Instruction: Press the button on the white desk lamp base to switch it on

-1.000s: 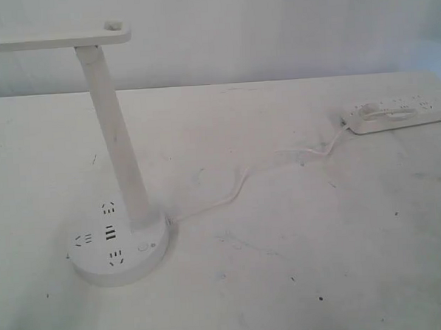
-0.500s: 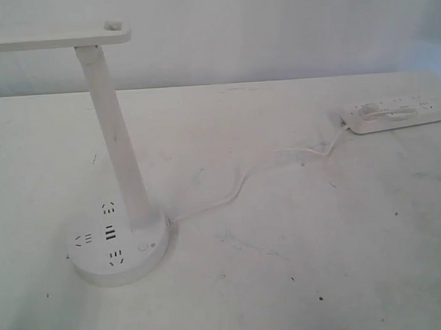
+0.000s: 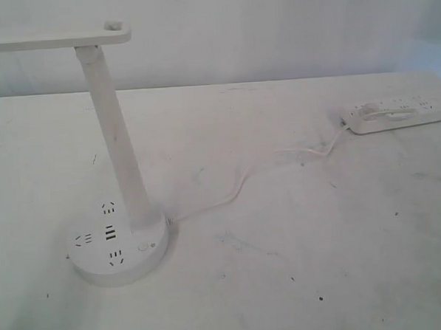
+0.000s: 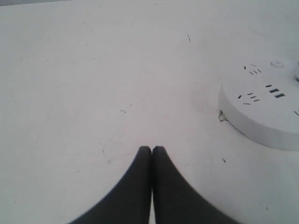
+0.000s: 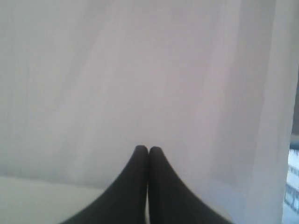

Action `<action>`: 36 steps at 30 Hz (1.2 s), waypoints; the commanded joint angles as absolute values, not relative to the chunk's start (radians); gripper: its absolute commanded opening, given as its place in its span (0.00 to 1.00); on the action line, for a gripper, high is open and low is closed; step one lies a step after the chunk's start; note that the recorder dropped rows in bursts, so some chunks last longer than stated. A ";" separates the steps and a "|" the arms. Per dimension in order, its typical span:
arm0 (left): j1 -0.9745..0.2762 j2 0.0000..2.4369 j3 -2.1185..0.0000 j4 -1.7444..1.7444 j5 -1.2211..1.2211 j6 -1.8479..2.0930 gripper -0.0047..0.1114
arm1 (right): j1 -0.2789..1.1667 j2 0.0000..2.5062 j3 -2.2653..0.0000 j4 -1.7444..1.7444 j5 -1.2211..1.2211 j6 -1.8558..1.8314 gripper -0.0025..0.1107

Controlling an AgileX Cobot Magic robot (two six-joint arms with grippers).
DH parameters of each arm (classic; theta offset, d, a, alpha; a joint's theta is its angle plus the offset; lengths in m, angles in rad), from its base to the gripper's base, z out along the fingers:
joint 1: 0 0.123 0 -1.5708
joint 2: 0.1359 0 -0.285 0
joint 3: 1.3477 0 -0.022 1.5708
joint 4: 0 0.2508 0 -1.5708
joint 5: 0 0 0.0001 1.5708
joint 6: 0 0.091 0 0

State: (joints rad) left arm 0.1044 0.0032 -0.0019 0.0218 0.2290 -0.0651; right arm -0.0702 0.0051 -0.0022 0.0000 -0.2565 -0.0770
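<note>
Nothing's budged since 1 second ago: white desk lamp base sits left on the counter, button near its right edge. Jaws on left gripper and right gripper are pressed together, empty. Stiff plastic, probably light, so poke straight down, no grabbing.

1 lamp base, 1 btn, 1 pwr strip, 1 cable, 1 L pincer, 1 R pincer
</note>
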 commanded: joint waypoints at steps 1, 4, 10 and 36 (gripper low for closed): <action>0.096 0.000 0.000 0.021 0.224 -0.063 0.04 | -0.067 0.000 0.000 0.084 -0.545 0.043 0.02; 0.096 0.000 0.000 0.021 0.224 -0.063 0.04 | -0.067 0.000 0.000 0.667 -0.496 0.226 0.02; 0.096 0.000 0.000 0.021 0.224 -0.063 0.04 | -0.067 0.030 0.000 1.041 -0.655 0.305 0.02; 0.096 0.000 0.000 0.021 0.224 -0.063 0.04 | 0.381 1.239 -0.943 0.423 0.713 -0.292 0.02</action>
State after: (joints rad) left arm 0.1044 0.0032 -0.0019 0.0218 0.2290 -0.0651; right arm 0.2879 1.1845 -0.9224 0.4128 0.7020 -0.2473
